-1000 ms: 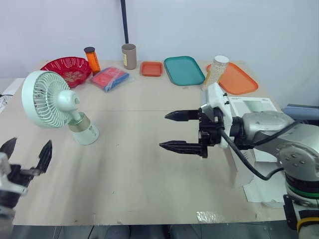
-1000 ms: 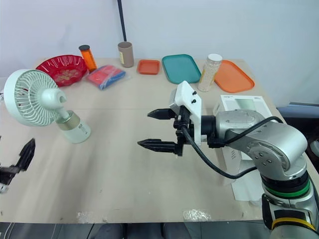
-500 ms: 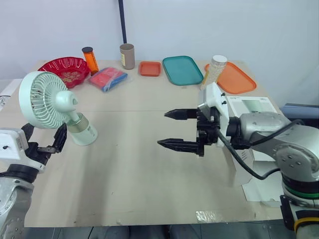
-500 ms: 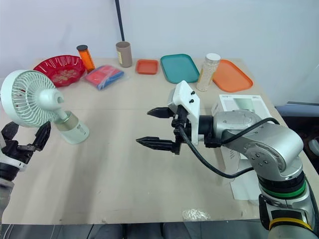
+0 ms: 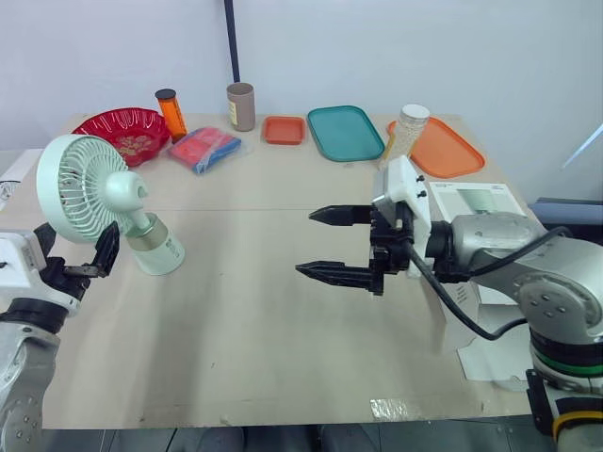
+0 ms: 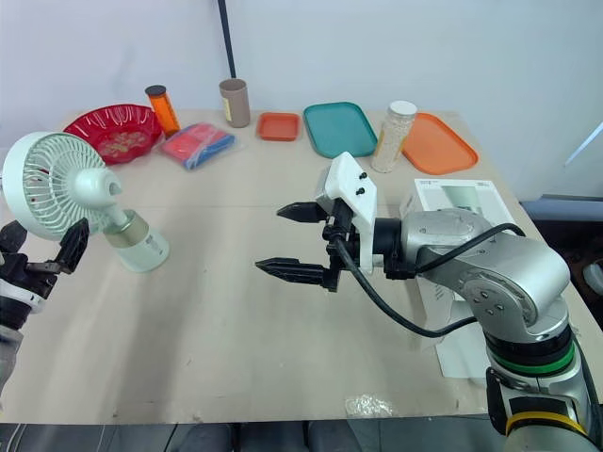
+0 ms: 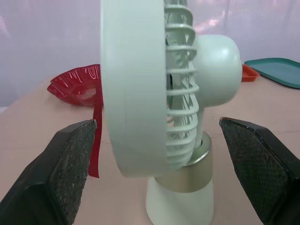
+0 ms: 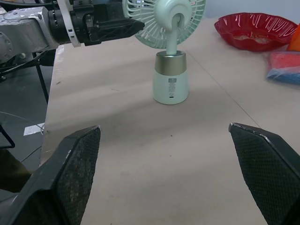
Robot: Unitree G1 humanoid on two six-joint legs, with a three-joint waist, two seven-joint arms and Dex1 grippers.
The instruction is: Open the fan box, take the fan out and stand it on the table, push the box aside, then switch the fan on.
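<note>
Pale-green plastic, so expect the fan (image 5: 111, 200) to be light and top-heavy. It stands upright near the left edge of the tabletop (image 5: 245, 320), with the box (image 5: 482, 201) well apart on the right. Your left tool (image 5: 75, 250) is spread wide just beside the head, touching nothing. The grille looks thin, so steady the fan at its smooth, possibly slippery base. Your right tool (image 5: 311, 244) hangs mid-tabletop with its 2 fingers apart. The switch is probably on the base, but I can't make it out.

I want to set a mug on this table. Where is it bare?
Bare: the wide front stretch between the fan and the box, under the right gripper, and the middle band before the teal tray. Crowded: the back row, and by the fan, where the left gripper hovers.
</note>
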